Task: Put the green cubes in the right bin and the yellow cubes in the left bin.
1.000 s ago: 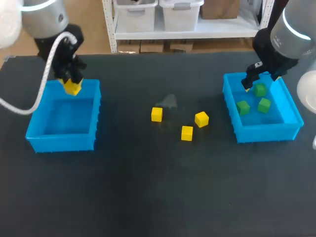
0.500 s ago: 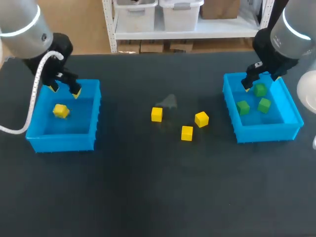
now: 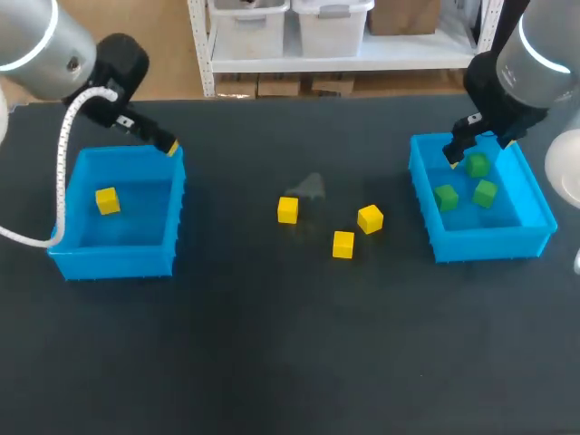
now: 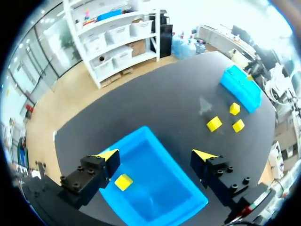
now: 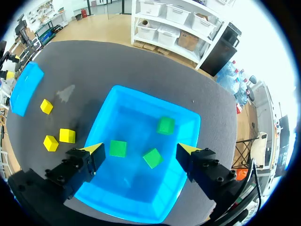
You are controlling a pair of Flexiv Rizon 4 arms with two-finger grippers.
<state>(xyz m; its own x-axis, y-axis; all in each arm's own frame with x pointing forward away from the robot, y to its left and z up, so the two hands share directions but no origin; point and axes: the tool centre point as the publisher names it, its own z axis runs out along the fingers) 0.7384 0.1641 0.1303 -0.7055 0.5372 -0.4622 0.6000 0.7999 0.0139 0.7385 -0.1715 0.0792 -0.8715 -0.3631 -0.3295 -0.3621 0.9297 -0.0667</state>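
— Left side, what have you got?
— Your left gripper point(image 4: 156, 154): released, fingers spread wide, nothing between them. It hangs over the back rim of the left bin point(image 3: 113, 263). One yellow cube point(image 4: 123, 181) lies on the bin floor, under the gripper and closer to one finger than the other, touching neither.

— Right side?
— Your right gripper point(image 5: 139, 149): also released, fingers wide apart, empty. It hangs above the right bin point(image 3: 489, 243). All the green is in there. A green cube point(image 5: 117, 148) lies just beside one fingertip, lower down on the floor. A second green cube point(image 5: 153, 157) is under the gap between the fingers. A third green cube point(image 5: 165, 125) is farther ahead, toward the bin's far wall. All three lie apart from one another.

— Anything outside the bins?
— Three yellows on the table point(image 3: 272, 344), between your two grippers and well apart from both. The nearest loose cube point(image 3: 287, 209) is on the left gripper's side. The middle loose cube point(image 3: 343, 244) and the far loose cube point(image 3: 370, 218) sit near each other, not touching, toward the right gripper.
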